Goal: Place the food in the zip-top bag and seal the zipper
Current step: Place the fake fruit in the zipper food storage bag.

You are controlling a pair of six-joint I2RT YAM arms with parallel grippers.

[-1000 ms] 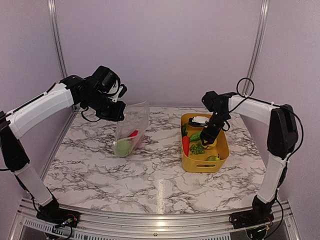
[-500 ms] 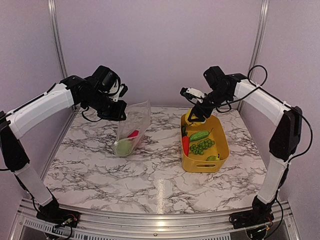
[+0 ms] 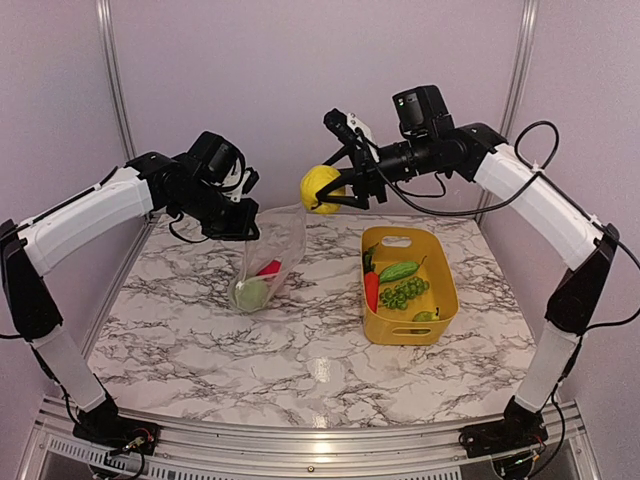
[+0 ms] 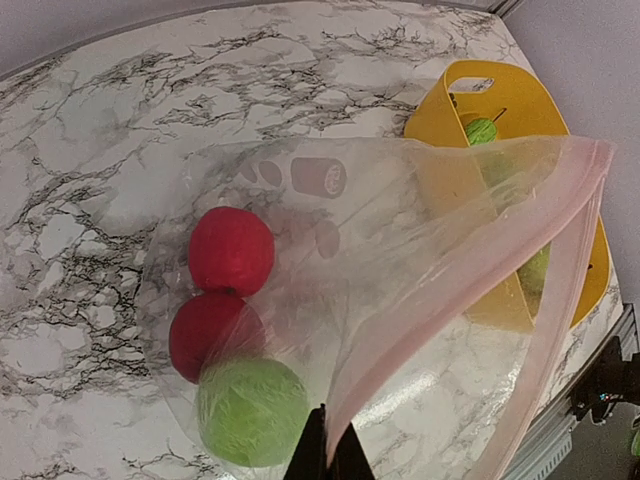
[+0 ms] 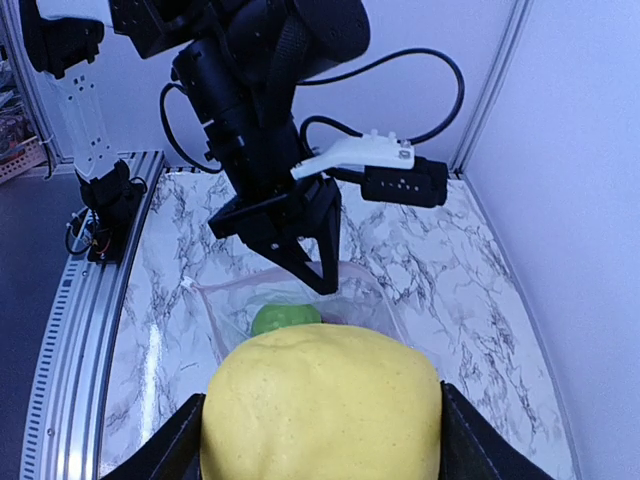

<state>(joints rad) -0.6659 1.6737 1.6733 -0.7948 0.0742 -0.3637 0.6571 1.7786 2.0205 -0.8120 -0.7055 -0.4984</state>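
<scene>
My left gripper (image 3: 243, 228) is shut on the mouth edge of the clear zip-top bag (image 3: 268, 255) and holds it up and open; its pinkish zipper strip (image 4: 470, 280) shows in the left wrist view. Inside the bag lie two red fruits (image 4: 230, 250) and a green one (image 4: 252, 412). My right gripper (image 3: 327, 190) is shut on a yellow lemon (image 3: 320, 187) and holds it in the air just above and right of the bag's mouth. The lemon (image 5: 322, 405) fills the lower middle of the right wrist view, with the bag (image 5: 290, 300) behind it.
A yellow basket (image 3: 440, 300) stands right of centre and holds a red carrot (image 3: 371, 290), a green cucumber-like piece (image 3: 397, 270), green grapes (image 3: 400, 293) and another green piece (image 3: 426, 316). Metal frame posts stand at the back corners.
My right gripper lifted the lemon out of the basket and carried it up and left to beside the bag's mouth. The left gripper kept holding the bag.
</scene>
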